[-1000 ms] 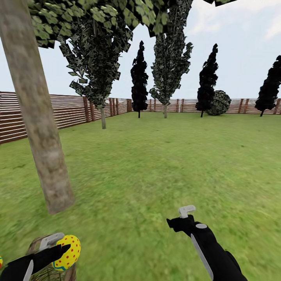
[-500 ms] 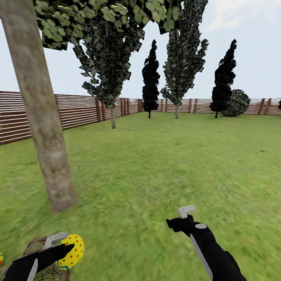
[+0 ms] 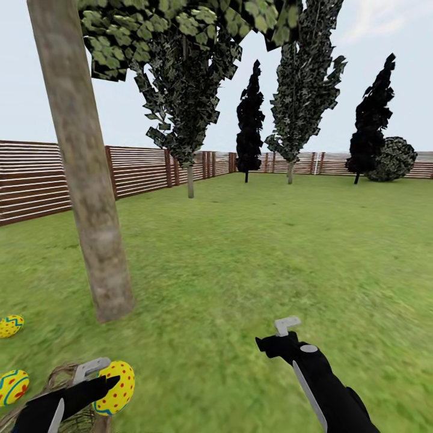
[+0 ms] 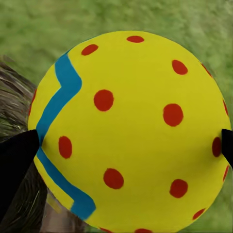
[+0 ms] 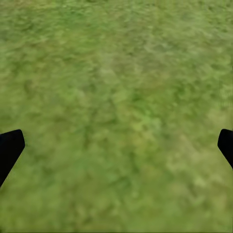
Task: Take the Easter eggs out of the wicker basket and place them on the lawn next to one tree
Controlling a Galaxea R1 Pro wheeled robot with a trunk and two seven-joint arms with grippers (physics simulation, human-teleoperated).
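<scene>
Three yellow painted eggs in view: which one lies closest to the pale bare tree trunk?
The yellow zigzag-banded egg on the grass, up beside the trunk. The second grounded egg lies nearer the robot, and the red-dotted egg sits in the left claw.

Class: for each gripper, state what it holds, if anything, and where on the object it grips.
The left gripper holds a yellow egg with red dots and a blue zigzag, fingertips on opposite sides. The right gripper is open over grass, holding nothing.
</scene>
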